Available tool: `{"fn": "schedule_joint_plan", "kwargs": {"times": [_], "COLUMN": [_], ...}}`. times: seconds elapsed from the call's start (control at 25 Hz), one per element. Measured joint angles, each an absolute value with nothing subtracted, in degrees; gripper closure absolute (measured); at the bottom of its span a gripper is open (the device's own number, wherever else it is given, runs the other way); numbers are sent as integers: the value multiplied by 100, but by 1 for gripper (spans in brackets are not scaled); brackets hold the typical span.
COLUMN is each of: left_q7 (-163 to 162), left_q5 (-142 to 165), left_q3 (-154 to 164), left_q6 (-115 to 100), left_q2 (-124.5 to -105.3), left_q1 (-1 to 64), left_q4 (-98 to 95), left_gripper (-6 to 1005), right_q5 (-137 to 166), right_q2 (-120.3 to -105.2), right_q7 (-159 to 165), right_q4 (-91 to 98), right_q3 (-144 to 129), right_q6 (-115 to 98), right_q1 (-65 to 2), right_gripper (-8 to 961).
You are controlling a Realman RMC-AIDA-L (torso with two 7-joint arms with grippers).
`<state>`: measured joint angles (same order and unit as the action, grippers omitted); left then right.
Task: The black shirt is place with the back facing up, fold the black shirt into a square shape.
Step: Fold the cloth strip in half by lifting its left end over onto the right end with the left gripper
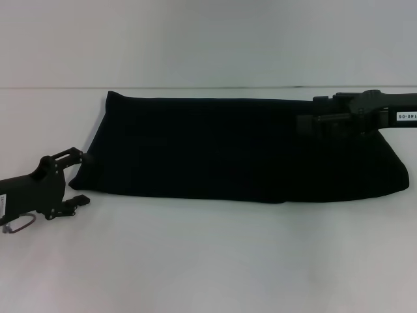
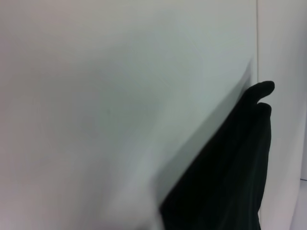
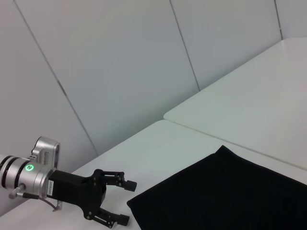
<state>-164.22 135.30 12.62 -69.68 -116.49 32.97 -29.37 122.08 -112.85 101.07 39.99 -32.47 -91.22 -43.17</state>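
Observation:
The black shirt (image 1: 234,150) lies folded into a long band across the white table (image 1: 208,261), its long edges running left to right. My left gripper (image 1: 83,176) is open, low on the table, right at the shirt's near left corner, holding nothing. From the right wrist view the left gripper (image 3: 128,202) shows open beside the shirt's corner (image 3: 230,191). The left wrist view shows only an end of the shirt (image 2: 230,172). My right gripper (image 1: 309,120) hovers over the shirt's far right edge.
The table's far edge (image 1: 52,88) meets another white tabletop. In the right wrist view a second white tabletop (image 3: 249,96) adjoins this one along a seam. Bare table lies in front of the shirt.

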Motion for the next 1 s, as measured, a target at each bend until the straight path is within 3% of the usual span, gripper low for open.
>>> {"fn": "schedule_joint_plan", "kwargs": {"times": [1.0], "left_q7": [-16135], "left_q5": [13368], "left_q3": [1261], "left_q6": [-6432], "left_q2": [-11664], "left_q1": [3421], "left_q4": [-2793], "left_gripper": [95], "right_q5": [12208], "right_q2": [-11285], "right_q7": [10123], "right_q4": [3986], "right_q3": [-3243], "right_q6": [-9052], "right_q1": [-4351], "right_gripper": [23]}}
